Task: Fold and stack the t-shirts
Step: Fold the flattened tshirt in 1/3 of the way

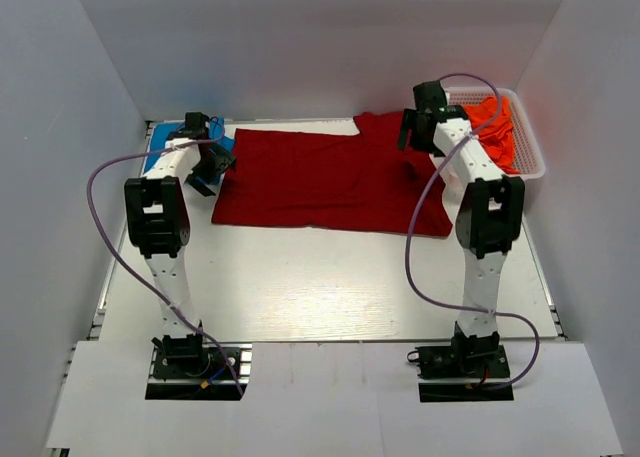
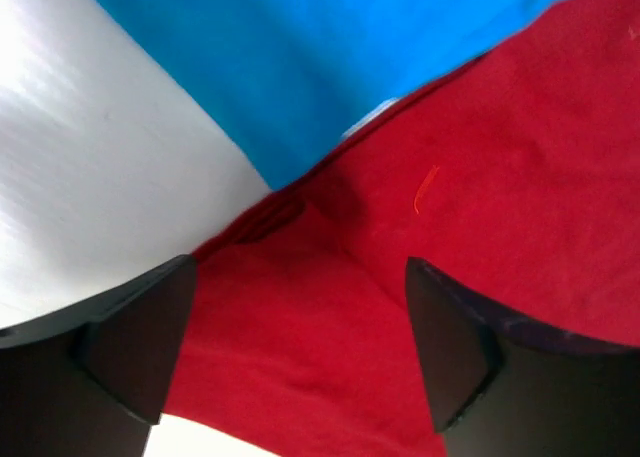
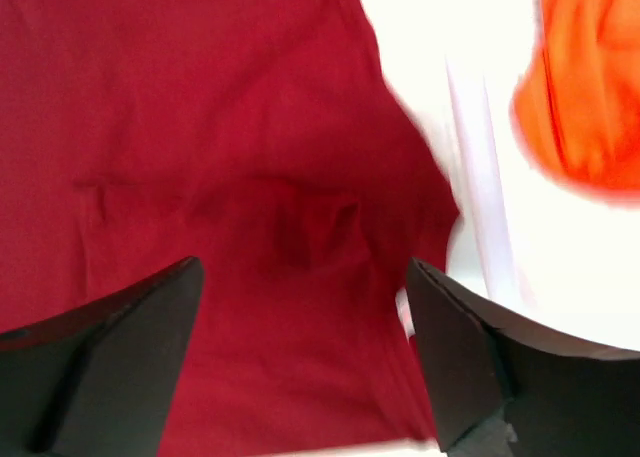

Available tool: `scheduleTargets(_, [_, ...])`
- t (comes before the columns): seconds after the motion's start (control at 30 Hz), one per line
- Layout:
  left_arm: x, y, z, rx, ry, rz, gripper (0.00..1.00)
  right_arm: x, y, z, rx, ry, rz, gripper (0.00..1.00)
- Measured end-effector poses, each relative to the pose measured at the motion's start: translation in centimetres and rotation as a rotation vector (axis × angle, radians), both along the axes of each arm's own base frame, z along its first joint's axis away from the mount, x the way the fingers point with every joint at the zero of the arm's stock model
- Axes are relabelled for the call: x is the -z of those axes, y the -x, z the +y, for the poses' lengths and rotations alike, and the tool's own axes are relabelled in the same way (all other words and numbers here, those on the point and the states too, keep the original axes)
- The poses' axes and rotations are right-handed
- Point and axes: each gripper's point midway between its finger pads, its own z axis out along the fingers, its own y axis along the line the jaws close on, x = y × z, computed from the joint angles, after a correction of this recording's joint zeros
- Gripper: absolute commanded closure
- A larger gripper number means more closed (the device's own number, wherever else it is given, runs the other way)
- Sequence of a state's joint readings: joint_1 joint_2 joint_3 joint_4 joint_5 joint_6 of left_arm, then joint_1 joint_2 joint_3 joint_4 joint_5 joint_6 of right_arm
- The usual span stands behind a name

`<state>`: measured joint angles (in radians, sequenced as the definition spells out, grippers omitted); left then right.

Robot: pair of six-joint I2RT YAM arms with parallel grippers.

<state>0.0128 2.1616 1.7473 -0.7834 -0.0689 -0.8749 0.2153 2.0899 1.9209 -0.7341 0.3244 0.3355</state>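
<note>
Gripper jaws stand apart on my left gripper (image 2: 300, 342) and right gripper (image 3: 300, 347). Both hover over the dark red t-shirt's (image 1: 320, 177) opposite ends.

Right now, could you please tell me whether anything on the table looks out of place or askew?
Nothing spilled or damaged. The dark red cloth t-shirt lies spread flat but slightly askew; its left edge meets the bright blue cloth t-shirt, and a small rumple sits under the open right gripper.
</note>
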Motion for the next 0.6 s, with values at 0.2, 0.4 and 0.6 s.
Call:
scheduleTargets(0.2, [-2.9, -0.9, -0.3, 0.075, -0.016, -0.081, 0.01, 1.1, -2.0, 0.5, -0.073, -0.04, 0.019, 0.1])
scheduleTargets(0.4, [-6.4, -0.2, -3.3, 0.226, 0.033, -0.208, 0.01, 1.5, 5.8, 3.2, -0.197, -0.172, 0.071, 0.1])
scheduleTargets(0.6, [-4.1, 2.1, -7.8, 0.37, 0.089, -0.175, 0.01, 2.6, 9.0, 4.2, -0.216, -0.247, 0.083, 0.1])
